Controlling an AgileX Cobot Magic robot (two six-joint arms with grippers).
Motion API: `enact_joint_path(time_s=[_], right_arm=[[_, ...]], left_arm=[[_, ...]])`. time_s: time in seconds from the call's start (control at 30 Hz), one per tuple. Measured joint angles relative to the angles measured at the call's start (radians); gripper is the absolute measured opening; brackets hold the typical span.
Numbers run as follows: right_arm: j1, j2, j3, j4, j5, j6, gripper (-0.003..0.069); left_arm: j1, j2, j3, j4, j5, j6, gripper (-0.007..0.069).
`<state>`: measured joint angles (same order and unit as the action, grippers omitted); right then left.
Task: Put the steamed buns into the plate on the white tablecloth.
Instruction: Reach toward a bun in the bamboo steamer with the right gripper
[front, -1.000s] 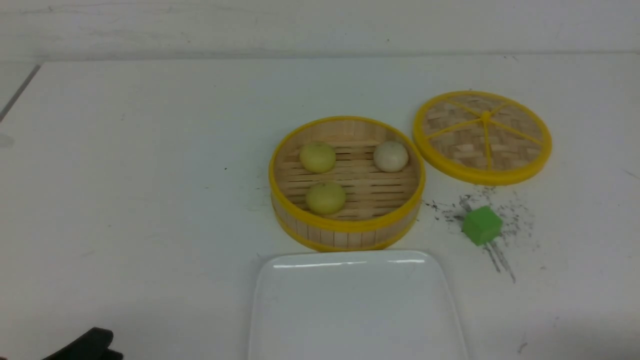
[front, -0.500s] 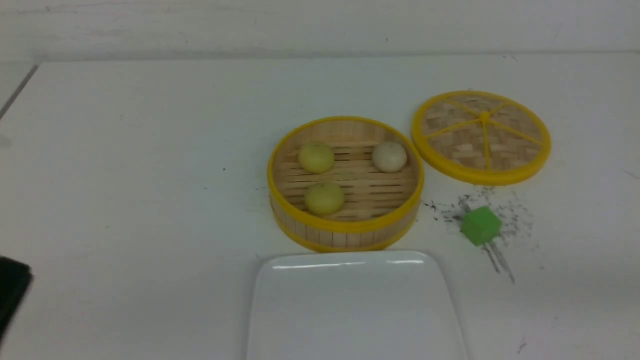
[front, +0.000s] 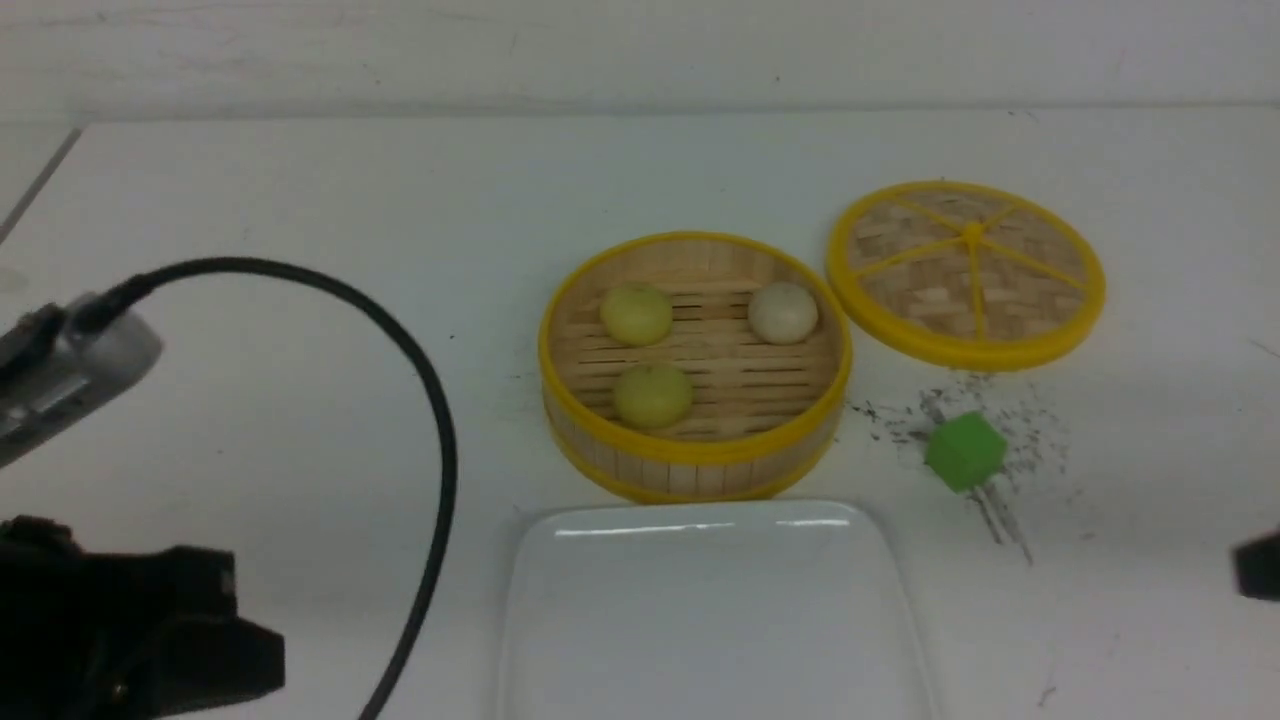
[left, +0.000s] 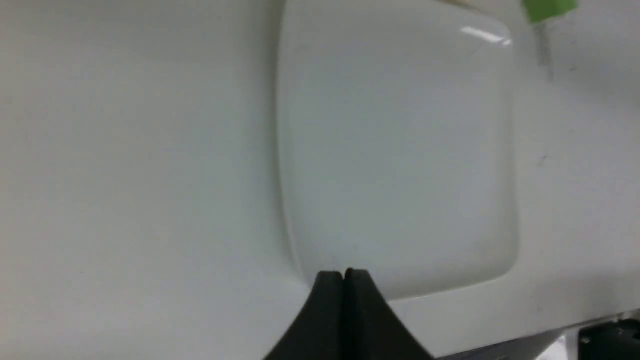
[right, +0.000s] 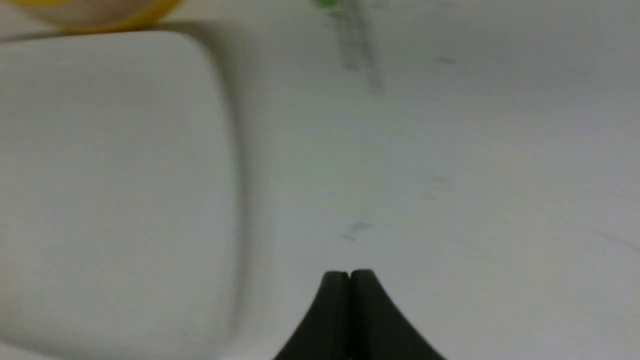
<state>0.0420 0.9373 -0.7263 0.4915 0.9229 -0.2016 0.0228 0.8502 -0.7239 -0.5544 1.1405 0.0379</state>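
Inside the round basket (front: 695, 452), just beyond the plate (front: 715, 610), sit all three buns: two green (front: 636, 314) (front: 652, 395), one off-white (front: 783, 313). Both the left gripper (left: 344, 272) and the right gripper (right: 349, 274) have their fingers pressed together, gripping nothing. No bun is on the plate, so the work seems at the approach stage; next, one gripper should open, reach over the basket's rim and close gently around a bun.
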Motion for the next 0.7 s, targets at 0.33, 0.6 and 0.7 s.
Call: enact_joint_path(time_s=[0.33, 0.6, 0.7], right_arm=[[0.079, 0.397, -0.241, 0.487, -0.058, -0.511, 0.0220], [0.263, 0.755, -0.606, 0.268, -0.112, -0.349, 0.0363], [0.297, 0.837, -0.688, 0.164, -0.139, -0.285, 0.0369]], left_arm=[[0.000, 0.079, -0.016, 0.020, -0.083, 0.009, 0.0022], [0.000, 0.079, -0.016, 0.029, -0.083, 0.009, 0.0057], [0.000, 0.079, -0.016, 0.053, -0.081, 0.009, 0.0063]])
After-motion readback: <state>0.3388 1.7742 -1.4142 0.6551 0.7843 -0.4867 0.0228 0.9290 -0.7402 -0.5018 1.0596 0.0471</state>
